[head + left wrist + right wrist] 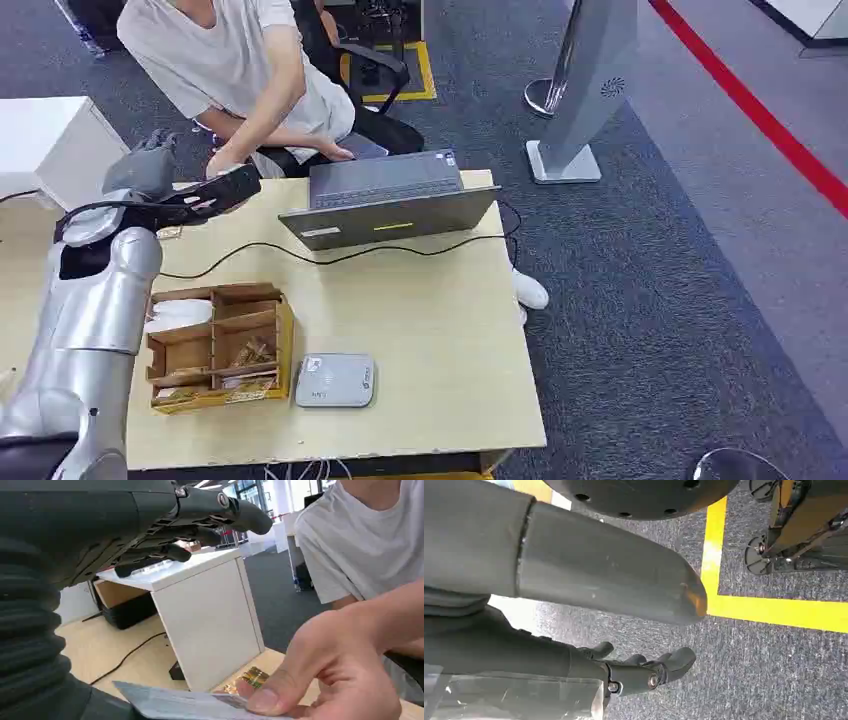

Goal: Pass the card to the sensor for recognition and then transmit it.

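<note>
My left hand (pixel 215 192) is raised over the table's far left corner, reaching toward a seated person. In the left wrist view its dark fingers (pixel 200 517) are spread well above the thumb (pixel 100 707). A pale card (pixel 170 702) lies flat against that thumb. The person's hand (pixel 325 675) pinches the card's other end. The sensor, a flat white-grey reader (pixel 335 380), lies near the table's front edge. My right hand (pixel 644 672) hangs beside my body over grey carpet, fingers loosely apart, holding nothing.
A wooden compartment box (pixel 215 345) stands just left of the reader. An open laptop (pixel 390 200) with a black cable (pixel 340 258) sits at the table's (pixel 440 330) far side. A white cabinet (pixel 50 140) stands to the left. The person (pixel 240 70) sits behind the table.
</note>
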Motion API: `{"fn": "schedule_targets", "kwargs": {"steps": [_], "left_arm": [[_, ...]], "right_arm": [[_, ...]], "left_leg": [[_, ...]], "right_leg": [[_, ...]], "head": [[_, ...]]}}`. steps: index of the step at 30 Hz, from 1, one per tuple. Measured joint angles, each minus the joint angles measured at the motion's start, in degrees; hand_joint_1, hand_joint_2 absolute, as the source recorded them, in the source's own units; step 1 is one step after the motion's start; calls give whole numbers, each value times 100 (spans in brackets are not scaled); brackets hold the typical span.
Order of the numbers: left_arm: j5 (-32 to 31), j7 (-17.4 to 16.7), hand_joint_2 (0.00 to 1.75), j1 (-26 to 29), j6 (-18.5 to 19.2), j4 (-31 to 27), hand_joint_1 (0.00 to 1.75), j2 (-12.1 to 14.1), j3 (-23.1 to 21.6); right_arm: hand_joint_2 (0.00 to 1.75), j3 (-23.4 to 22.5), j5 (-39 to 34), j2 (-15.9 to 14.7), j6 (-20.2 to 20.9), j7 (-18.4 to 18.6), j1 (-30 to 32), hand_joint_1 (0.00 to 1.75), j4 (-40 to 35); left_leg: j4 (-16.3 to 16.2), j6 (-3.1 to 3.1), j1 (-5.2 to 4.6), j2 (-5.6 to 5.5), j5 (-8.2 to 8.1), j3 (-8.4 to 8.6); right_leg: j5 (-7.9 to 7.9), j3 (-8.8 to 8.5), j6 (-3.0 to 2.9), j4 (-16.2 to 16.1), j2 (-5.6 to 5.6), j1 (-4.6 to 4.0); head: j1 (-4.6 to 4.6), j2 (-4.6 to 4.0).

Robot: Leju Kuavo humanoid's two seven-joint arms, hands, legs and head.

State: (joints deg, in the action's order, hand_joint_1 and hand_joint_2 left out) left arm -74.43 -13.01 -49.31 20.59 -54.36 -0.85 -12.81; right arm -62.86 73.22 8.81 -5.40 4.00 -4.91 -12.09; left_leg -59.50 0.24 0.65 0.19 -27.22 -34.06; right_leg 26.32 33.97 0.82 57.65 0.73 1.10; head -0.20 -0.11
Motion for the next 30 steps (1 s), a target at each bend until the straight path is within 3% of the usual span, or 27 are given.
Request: {"fn": "schedule_targets", "kwargs": {"steps": [6, 22, 24, 30], "left_arm": [[241, 74, 175, 107, -287, -4, 175, 88, -105], [484, 186, 175, 214, -401, -43, 175, 134, -203], [486, 221, 175, 329, -662, -224, 175, 127, -208], [475, 391, 175, 806, -951, -1065, 175, 107, -446]], "right_arm": [[0, 0, 7, -29, 0, -5, 2, 0, 0], [0, 0, 15, -42, -11, -5, 6, 0, 2], [0, 0, 4, -42, -15, -5, 9, 0, 2], [0, -13, -46, -42, -85, -7, 23, 0, 2]], "left_leg": [[0, 0, 0, 0, 0, -1], [0, 0, 0, -1, 0, -1], [0, 0, 0, 1, 0, -1], [0, 0, -1, -2, -1, -2]], "right_leg": [[1, 0, 0, 0, 0, 0], [0, 0, 0, 0, -2, 0], [1, 2, 0, 0, -1, 0], [1, 1, 1, 0, -5, 0]], "head": [[0, 0], [2, 0], [0, 0], [7, 0]]}}
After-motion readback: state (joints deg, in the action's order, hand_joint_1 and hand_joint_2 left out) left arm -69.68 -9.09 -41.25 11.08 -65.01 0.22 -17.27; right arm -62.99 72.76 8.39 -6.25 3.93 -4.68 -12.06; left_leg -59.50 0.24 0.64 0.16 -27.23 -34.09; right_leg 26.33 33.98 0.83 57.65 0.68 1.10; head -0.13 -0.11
